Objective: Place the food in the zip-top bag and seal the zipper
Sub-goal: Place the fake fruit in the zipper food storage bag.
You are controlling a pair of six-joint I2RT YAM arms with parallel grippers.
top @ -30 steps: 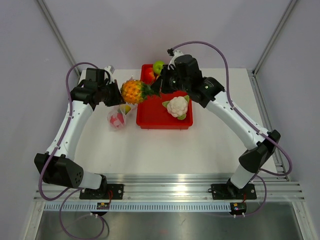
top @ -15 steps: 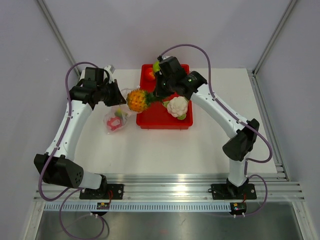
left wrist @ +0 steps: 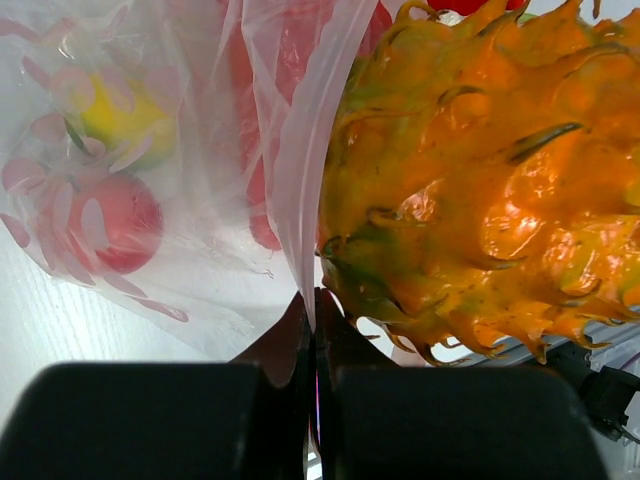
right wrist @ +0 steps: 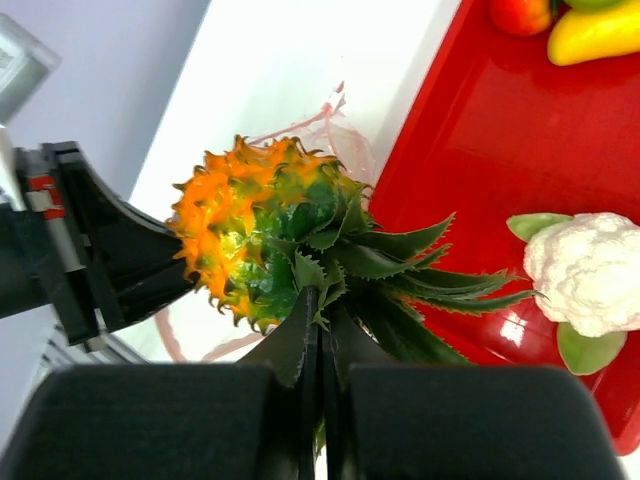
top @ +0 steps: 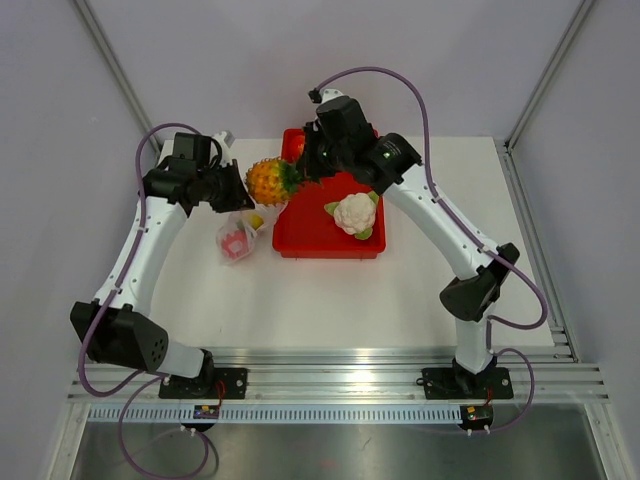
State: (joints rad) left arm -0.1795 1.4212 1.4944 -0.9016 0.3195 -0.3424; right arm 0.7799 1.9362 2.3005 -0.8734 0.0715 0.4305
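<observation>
Right gripper (right wrist: pixel 318 300) is pinching the pineapple (top: pixel 266 181) by its leaves, at 9 o'clock of the tray (top: pixel 310 235); I am judging it light and rigid, the leaves pliable. Left gripper (left wrist: pixel 315 300) is pinching the bag (left wrist: pixel 150 150) by its thin, slippery edge.

Orange pineapple (top: pixel 265 181) hangs just beside the clear bag (top: pixel 236 240) (red fruit (left wrist: pixel 122 218), yellow fruit (left wrist: pixel 125 115) inside); cauliflower (top: pixel 354 213) on red tray (top: pixel 305 236)
</observation>
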